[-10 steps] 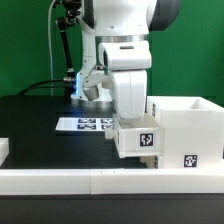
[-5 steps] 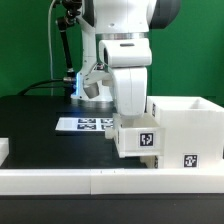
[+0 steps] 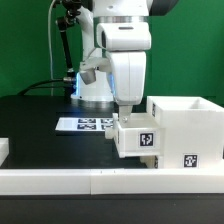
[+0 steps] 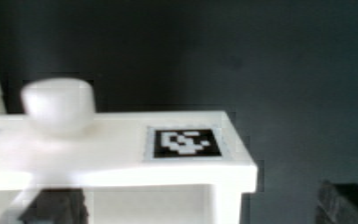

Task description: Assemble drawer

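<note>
Drawer [image 3: 170, 130] and long front rail [image 3: 60, 180] block the exterior view's right; marker board [image 3: 85, 125] lies low

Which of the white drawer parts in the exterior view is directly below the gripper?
The small tray with the tag on its front, pushed partly into the casing. The gripper is just above it. The tall casing stands toward the exterior view's right of it.

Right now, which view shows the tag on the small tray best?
The wrist view: the tray's tag fills more of the picture, though blurred. The exterior view shows the tray whole beside the casing, its tag smaller.
</note>
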